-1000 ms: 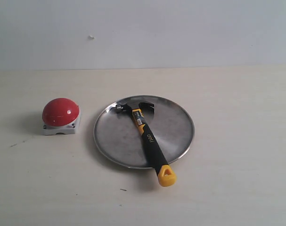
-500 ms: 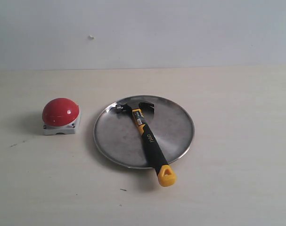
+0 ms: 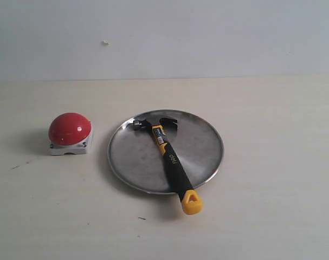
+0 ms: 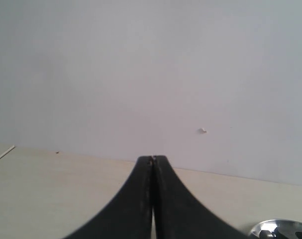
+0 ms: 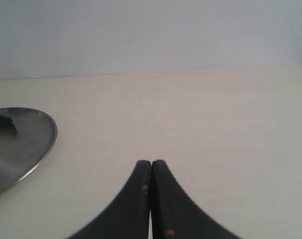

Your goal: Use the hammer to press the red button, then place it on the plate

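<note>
Silver metal forms the round plate [image 3: 203, 142], which sits near the middle of the pale table [image 3: 272, 206] in the exterior view. The hammer [image 3: 170, 160] lies slantwise across it. Its dark head rests inside the far rim towards the left. Its black-and-yellow handle crosses the near rim, so the yellow looped end hangs past the plate above the table. The red button [image 3: 70, 128] stands on its light-grey base to the left of the plate, near it but not touching. Neither arm shows in this view, and nothing holds the hammer. In the left wrist view, the left gripper [image 4: 152, 159] has its two black fingers pressed together with nothing between them. It is held above the table and faces the plain wall [image 4: 141, 64], which bears a small white speck [image 4: 203, 131]. A sliver of the plate's shiny rim shows at one corner of that picture. In the right wrist view, the right gripper [image 5: 151, 163] is likewise closed on nothing, fingers meeting at the tips over bare tabletop. Part of the plate lies well off to one side.
</note>
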Robot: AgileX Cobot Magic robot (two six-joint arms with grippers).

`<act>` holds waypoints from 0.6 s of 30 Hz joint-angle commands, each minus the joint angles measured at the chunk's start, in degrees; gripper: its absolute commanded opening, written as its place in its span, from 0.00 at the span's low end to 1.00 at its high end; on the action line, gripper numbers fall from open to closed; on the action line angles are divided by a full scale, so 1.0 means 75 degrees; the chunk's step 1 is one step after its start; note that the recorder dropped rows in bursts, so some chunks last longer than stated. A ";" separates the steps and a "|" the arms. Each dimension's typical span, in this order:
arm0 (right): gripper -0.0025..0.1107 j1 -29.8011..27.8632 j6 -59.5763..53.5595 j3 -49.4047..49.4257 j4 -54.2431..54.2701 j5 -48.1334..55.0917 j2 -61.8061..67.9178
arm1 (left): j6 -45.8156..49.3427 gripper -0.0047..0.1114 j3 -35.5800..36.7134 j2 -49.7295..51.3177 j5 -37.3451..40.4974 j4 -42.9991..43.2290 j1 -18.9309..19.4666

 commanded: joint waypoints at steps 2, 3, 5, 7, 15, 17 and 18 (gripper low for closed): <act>0.02 -0.0043 0.0019 0.0031 0.0005 0.0009 -0.0028 | -0.0012 0.04 0.0011 -0.0043 0.0003 -0.0035 -0.0054; 0.02 -0.0043 0.0019 0.0031 0.0005 0.0009 -0.0028 | -0.0012 0.04 0.0011 -0.0043 0.0003 -0.0035 -0.0054; 0.02 -0.0043 0.0019 0.0031 0.0005 0.0009 -0.0028 | -0.0012 0.04 0.0011 -0.0043 0.0003 -0.0035 -0.0054; 0.02 -0.0043 0.0019 0.0031 0.0005 0.0009 -0.0028 | -0.0012 0.04 0.0011 -0.0043 0.0003 -0.0035 -0.0054; 0.02 -0.0043 0.0018 0.0031 0.0019 0.0009 -0.0028 | 0.0303 0.04 0.0011 -0.0814 0.1658 -0.0072 -0.1753; 0.02 -0.0043 0.0018 0.0031 0.0019 0.0009 -0.0028 | -0.0054 0.04 0.0011 -0.1242 0.2238 -0.0086 -0.2177; 0.02 -0.0043 0.0018 0.0031 0.0019 0.0009 -0.0028 | -0.0069 0.04 0.0011 -0.1397 0.2354 -0.0086 -0.2264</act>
